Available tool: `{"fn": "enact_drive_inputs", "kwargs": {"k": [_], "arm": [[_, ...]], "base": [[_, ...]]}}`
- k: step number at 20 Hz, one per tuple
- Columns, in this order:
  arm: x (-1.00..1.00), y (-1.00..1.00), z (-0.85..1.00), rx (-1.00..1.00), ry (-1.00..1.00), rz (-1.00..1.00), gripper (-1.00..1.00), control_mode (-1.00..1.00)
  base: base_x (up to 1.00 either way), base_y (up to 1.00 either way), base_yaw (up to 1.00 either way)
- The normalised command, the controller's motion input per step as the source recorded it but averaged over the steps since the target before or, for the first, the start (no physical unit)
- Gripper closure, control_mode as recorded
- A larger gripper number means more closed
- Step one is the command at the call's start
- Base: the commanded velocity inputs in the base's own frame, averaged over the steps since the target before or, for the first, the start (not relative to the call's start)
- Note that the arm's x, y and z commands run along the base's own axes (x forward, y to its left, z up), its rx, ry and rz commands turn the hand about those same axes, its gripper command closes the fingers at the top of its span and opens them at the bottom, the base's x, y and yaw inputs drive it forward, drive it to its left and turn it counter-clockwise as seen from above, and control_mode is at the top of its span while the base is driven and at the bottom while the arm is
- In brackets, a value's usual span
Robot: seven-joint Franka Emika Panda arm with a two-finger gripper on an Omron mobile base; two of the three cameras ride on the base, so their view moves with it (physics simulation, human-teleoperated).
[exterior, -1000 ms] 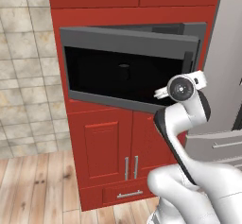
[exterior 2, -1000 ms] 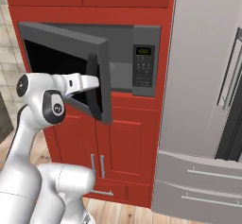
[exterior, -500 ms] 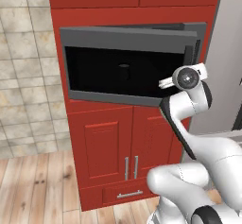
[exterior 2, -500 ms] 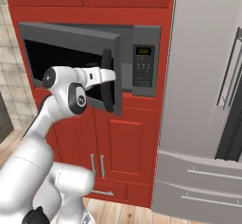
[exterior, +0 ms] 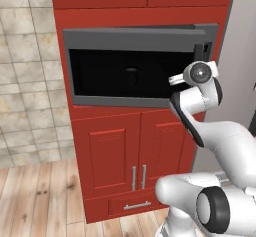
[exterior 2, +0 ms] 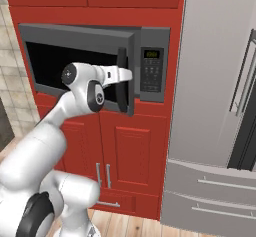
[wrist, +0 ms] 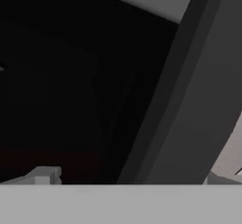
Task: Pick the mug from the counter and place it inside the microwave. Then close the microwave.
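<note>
Mug (exterior: 131, 75) stands upright inside microwave (exterior 2: 152, 36), far back in dark cavity, long axis vertical; handle direction unreadable. Microwave door (exterior 2: 127, 83) nearly shut, black handle (exterior 2: 120, 76) vertical. My gripper (exterior 2: 129, 74) at door's handle edge, jaws fully apart, holding nothing. Red cabinets (exterior: 125, 156) below.

grey microwave (exterior: 135, 36) set in red cabinets (exterior: 125, 156), mug (exterior: 131, 75) on its dark floor

Two base cameras, behind the arm to left and right, both face the wide grey built-in microwave (exterior: 135, 68) (exterior 2: 95, 56); the hand camera sits close against its dark door (wrist: 189, 100).
</note>
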Motion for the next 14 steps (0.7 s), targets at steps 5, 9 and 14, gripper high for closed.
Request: {"fn": "enact_drive_inputs", "kwargs": {"k": [5, 9, 14], "arm": [[0.45, -0.04, 0.0, 0.04, 0.0, 0.0, -1.0, -1.0], [0.39, -0.01, 0.0, 0.03, 0.0, 0.0, -1.0, -1.0], [0.39, 0.0, 0.0, 0.0, 0.0, 0.0, -1.0, -1.0]], "base": [[0.0, 0.0, 0.0], [0.0, 0.0, 0.0], [0.0, 0.0, 0.0]]}}
